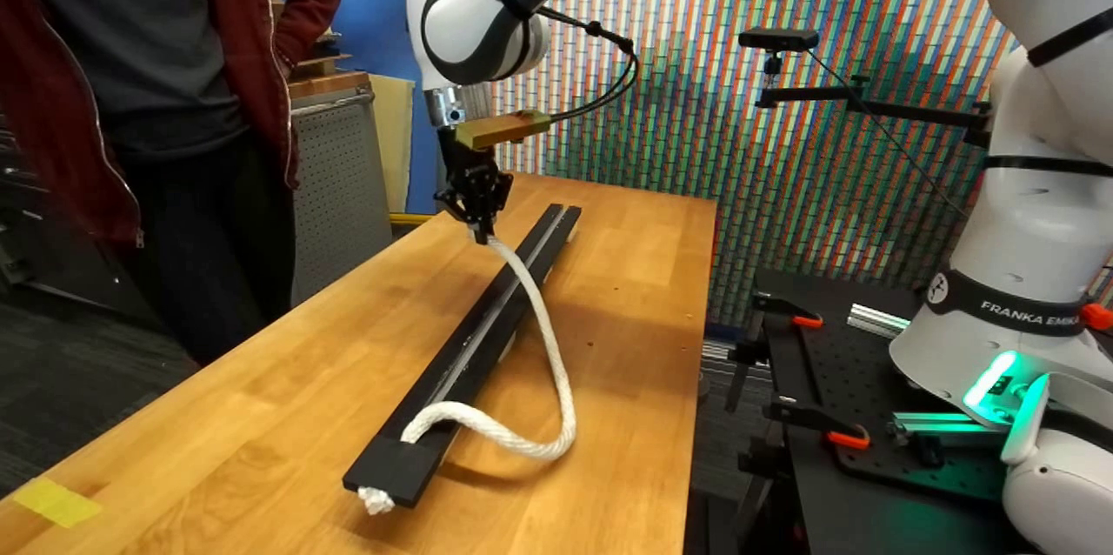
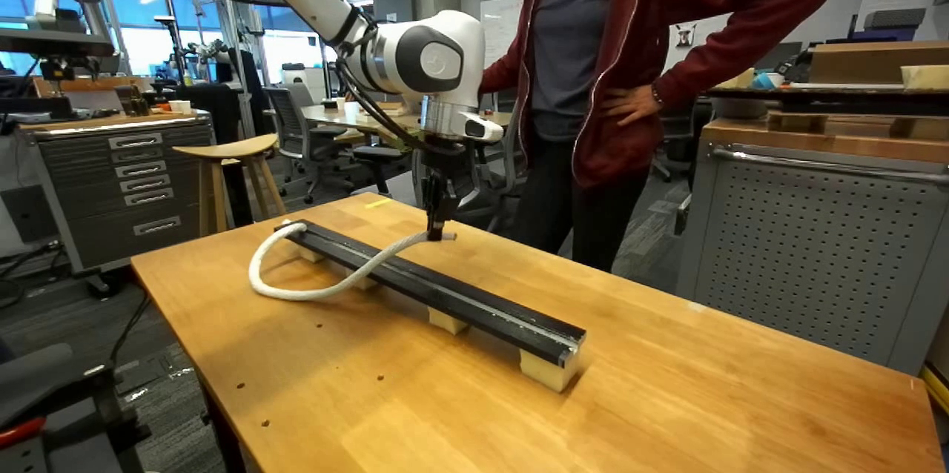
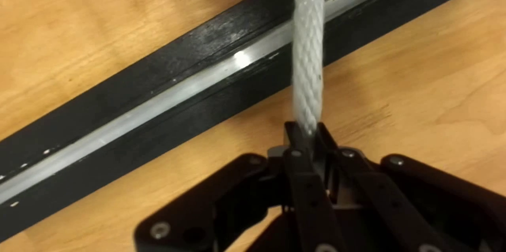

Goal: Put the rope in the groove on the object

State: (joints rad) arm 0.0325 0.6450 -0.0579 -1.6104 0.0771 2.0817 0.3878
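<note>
From eight o'clock to two in the wrist view, the groove [image 3: 174, 97] of the black bar [image 3: 130, 87] shows a smooth, pale floor, and above it at one o'clock passes the white rope [image 3: 308, 46], thick and braided, to the gripper [image 3: 307, 128], whose jaws are clamped on it near its tip. In an exterior view the rope's other end sinks into the bar at seven o'clock, a frayed tuft [image 1: 376, 499] poking out, while its slack bows over the wooden table [image 1: 643, 294] at six.
</note>
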